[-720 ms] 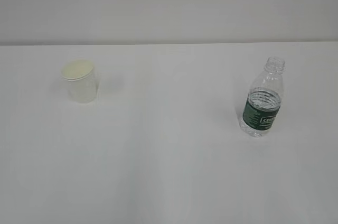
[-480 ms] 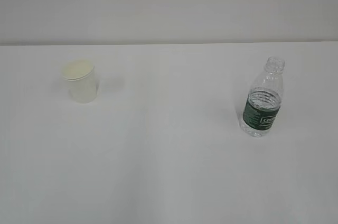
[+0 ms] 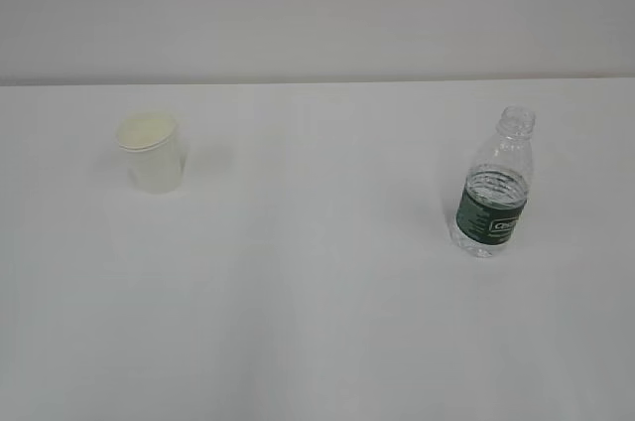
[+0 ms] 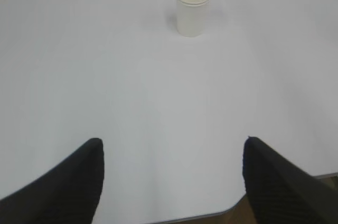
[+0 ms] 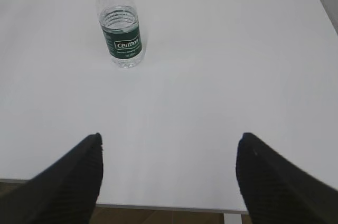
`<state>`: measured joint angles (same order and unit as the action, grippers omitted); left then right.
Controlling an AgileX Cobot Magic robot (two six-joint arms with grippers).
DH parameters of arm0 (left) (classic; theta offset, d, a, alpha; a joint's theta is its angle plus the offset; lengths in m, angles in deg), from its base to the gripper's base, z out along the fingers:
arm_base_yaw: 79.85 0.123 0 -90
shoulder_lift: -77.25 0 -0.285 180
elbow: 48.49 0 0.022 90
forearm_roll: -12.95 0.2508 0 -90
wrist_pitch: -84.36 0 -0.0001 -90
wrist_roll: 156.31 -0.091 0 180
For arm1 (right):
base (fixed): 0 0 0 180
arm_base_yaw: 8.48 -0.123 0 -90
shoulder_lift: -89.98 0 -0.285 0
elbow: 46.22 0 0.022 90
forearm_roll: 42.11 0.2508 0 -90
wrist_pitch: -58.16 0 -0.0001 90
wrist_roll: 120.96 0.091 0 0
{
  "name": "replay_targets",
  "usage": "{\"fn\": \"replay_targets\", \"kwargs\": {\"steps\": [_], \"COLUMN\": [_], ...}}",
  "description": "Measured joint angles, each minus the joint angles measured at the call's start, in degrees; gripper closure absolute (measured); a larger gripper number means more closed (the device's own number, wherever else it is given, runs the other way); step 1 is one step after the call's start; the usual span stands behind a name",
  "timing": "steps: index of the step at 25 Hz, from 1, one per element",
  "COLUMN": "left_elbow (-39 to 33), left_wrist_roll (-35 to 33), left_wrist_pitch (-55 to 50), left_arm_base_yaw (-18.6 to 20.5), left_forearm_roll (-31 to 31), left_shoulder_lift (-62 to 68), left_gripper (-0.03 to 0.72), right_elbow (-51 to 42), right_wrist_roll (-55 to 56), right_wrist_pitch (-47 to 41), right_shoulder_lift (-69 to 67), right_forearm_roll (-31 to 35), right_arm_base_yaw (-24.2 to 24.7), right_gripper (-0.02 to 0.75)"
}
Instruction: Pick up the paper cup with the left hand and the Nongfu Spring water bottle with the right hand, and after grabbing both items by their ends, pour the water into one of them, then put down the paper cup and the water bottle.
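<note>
Right end effector [image 5: 169, 152] agape, well short of "Cestbon"-labelled bottle [image 5: 121, 29]

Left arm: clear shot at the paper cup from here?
Probably yes. The left gripper is open and empty, the cup stands upright ahead of it, slightly right of centre, and only bare table lies between them.

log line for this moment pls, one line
stage: pre-grasp | left gripper: open, empty, short of paper cup | right gripper: open, empty, short of water bottle | both upright on table
</note>
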<state>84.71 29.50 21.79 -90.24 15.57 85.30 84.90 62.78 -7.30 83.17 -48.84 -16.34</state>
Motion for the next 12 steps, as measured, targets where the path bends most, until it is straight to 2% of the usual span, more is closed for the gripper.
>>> {"fn": "replay_targets", "kwargs": {"steps": [12], "left_elbow": [0.0], "left_wrist_roll": [0.0], "left_wrist_pitch": [0.0], "left_arm_base_yaw": [0.0], "left_forearm_roll": [0.0], "left_shoulder_lift": [0.0], "left_gripper": [0.122], "right_elbow": [0.0], "right_wrist_roll": [0.0], "right_wrist_pitch": [0.0], "right_shoulder_lift": [0.0], "right_forearm_roll": [-0.1], "right_arm_base_yaw": [0.0], "right_gripper": [0.150]}}
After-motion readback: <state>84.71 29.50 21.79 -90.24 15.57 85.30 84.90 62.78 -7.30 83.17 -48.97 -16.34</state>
